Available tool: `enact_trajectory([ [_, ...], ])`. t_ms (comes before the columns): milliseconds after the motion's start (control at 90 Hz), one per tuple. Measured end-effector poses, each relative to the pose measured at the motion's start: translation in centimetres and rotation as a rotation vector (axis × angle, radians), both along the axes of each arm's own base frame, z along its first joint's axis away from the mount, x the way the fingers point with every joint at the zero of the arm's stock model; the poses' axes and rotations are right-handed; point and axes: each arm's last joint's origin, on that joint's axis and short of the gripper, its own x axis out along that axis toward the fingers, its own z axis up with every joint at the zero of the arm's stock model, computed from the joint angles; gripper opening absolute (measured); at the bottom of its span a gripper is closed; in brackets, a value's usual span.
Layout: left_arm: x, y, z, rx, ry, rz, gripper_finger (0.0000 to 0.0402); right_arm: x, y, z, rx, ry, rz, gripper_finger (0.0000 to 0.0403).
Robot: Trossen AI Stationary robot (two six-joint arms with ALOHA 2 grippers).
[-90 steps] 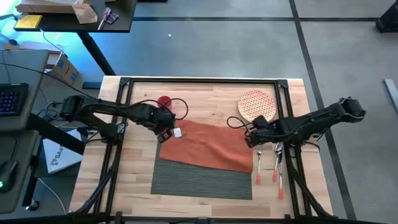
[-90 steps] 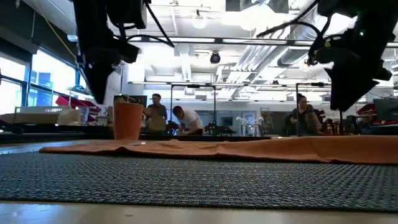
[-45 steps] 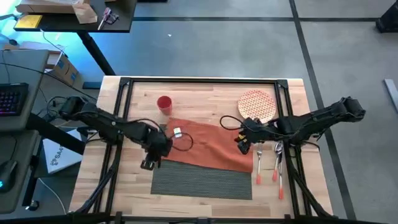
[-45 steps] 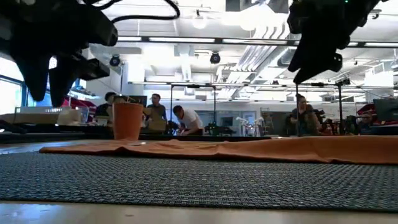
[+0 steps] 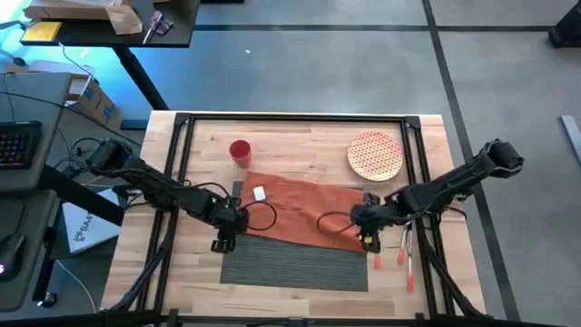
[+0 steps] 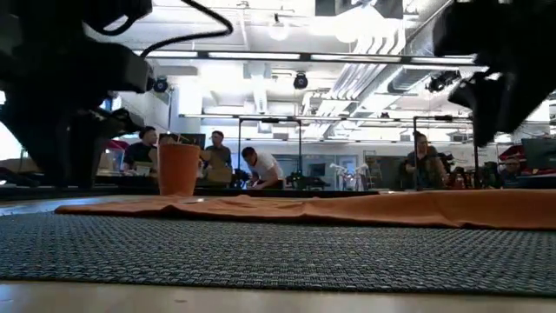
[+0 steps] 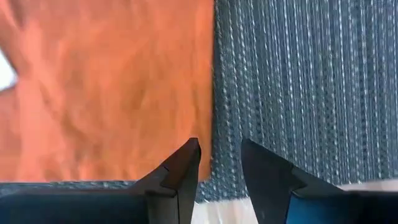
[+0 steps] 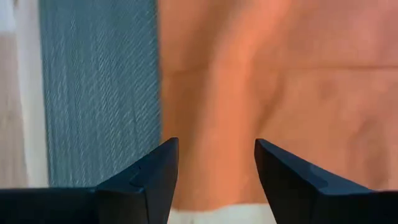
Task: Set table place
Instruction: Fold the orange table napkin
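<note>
The dark grey ribbed placemat (image 5: pixel 295 265) lies flat on the wooden table (image 5: pixel 200 282). A rust-orange napkin (image 5: pixel 304 211) is spread over its far part. My left gripper (image 5: pixel 222 242) is open at the mat's left edge, over the line where napkin (image 7: pixel 112 87) meets mat (image 7: pixel 305 87); its fingers (image 7: pixel 186 163) have nothing between them. My right gripper (image 5: pixel 368 238) is open over the napkin's near right corner (image 8: pixel 214 124), with the mat (image 8: pixel 99 81) beside it. In the low view the left gripper (image 6: pixel 61 130) hangs low and the right gripper (image 6: pixel 499 78) higher.
A round patterned plate (image 5: pixel 375 154) sits at the far right and a red cup (image 5: pixel 240 152) at the far left. Orange-handled cutlery (image 5: pixel 402 247) lies right of the mat. A white tag (image 5: pixel 260 193) lies on the napkin. The black frame (image 5: pixel 177 163) runs along the table's edges.
My left gripper has moved from beside the cup toward the table's near edge and down, to the mat's left edge. My right gripper has moved from near the plate toward the near edge, to the napkin's near right corner. Napkin and mat have stayed in place.
</note>
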Motion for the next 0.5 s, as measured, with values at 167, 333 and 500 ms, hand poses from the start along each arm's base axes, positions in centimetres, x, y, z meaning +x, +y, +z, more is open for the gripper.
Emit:
enact_trajectory([
  [167,0.1,0.0,-0.2,0.015,-0.005,0.012,0.0105,0.2,1.2,-1.7,-0.026,0.071,0.045,0.0194],
  [333,0.4,-0.2,-1.4,0.015,0.046,0.002,0.0086,0.8,3.0,-3.4,0.044,0.114,0.175,0.0194],
  [500,0.9,-0.4,-2.4,-0.002,0.085,0.028,0.0064,0.5,4.2,-4.6,0.015,0.144,0.189,0.0174],
])
